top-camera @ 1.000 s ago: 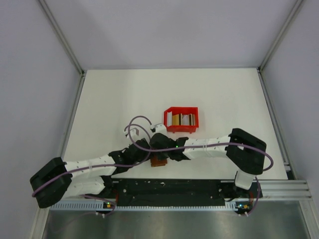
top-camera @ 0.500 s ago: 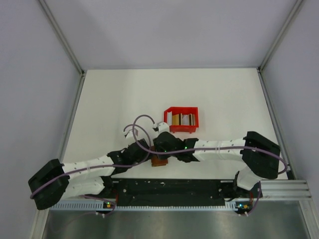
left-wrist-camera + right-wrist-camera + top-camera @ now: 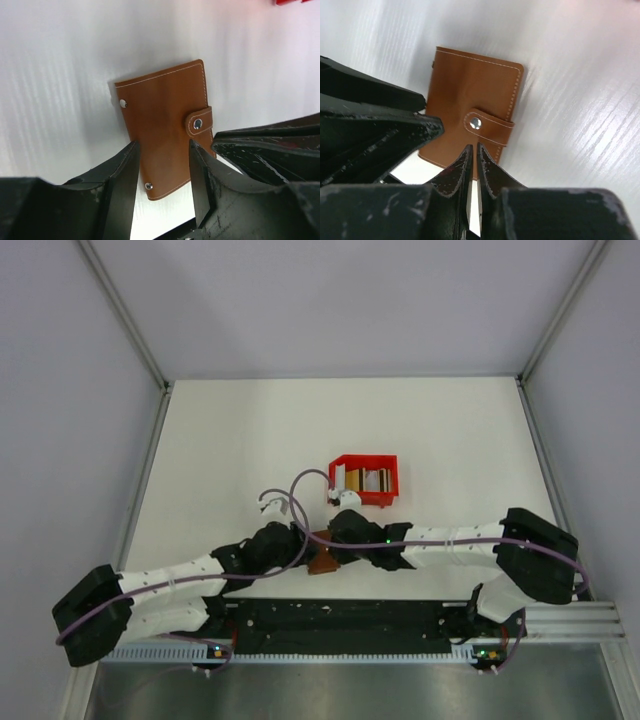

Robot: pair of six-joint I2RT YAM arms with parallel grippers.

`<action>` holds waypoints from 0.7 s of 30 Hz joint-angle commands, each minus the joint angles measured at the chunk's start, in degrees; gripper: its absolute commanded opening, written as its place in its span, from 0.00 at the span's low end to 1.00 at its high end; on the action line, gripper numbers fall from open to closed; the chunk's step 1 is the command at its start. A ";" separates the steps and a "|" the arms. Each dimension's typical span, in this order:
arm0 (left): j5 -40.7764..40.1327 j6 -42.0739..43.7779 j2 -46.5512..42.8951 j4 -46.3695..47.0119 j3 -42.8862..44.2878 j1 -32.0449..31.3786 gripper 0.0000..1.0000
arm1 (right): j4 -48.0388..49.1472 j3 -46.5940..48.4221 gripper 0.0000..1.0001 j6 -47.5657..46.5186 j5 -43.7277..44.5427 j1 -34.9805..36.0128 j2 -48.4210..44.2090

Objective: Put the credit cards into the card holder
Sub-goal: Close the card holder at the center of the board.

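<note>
The card holder (image 3: 162, 122) is a brown wallet lying flat on the white table, folded shut with its snap tab (image 3: 487, 125) fastened. In the top view the card holder (image 3: 322, 562) lies near the front edge between both wrists. My left gripper (image 3: 162, 152) hovers over its near half, open, one finger at each side and nothing held. My right gripper (image 3: 474, 146) points at the wallet just below the tab, its fingers almost touching and nothing between them. The credit cards (image 3: 362, 480), gold and whitish, stand in the red bin (image 3: 385, 498).
The red bin sits just behind the wallet, and a corner of the red bin (image 3: 295, 2) shows in the left wrist view. The two grippers are close together over the wallet. The arms' black base rail (image 3: 340, 618) runs right in front of it.
Both grippers have shifted right and slightly farther apart over the wallet. The right arm has moved to the right and its jaws have closed. The wallet and bin have stayed put.
</note>
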 commanded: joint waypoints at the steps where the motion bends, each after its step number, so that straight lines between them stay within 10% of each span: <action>1: 3.55 3.48 1.24 5.71 0.58 -0.12 0.48 | 3.13 0.42 0.06 1.95 0.26 -0.49 -0.65; 21: 2.76 6.91 4.05 3.95 5.24 -0.12 0.58 | 0.67 0.51 0.06 0.90 1.31 -3.39 -2.06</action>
